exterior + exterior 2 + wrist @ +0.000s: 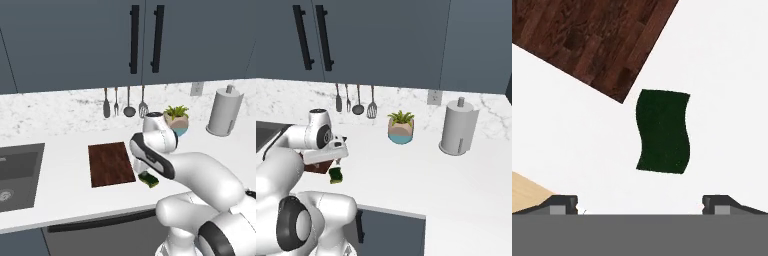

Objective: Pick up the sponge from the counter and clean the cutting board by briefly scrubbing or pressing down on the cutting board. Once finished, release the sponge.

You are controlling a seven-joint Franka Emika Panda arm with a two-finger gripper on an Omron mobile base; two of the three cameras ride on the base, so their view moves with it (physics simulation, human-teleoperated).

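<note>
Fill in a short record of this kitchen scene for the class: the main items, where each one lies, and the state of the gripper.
sponge: small block with dark green top and yellow layer, lying flat on the counter, just off a corner of the board, not touching it
cutting board: flat rectangular reddish-brown wooden board, bare, on the counter right of the sink
counter: broad white worktop
sink: dark grey recessed basin
gripper: two-finger gripper, open, above the sponge, holding nothing
task stage: sponge not yet picked up
</note>
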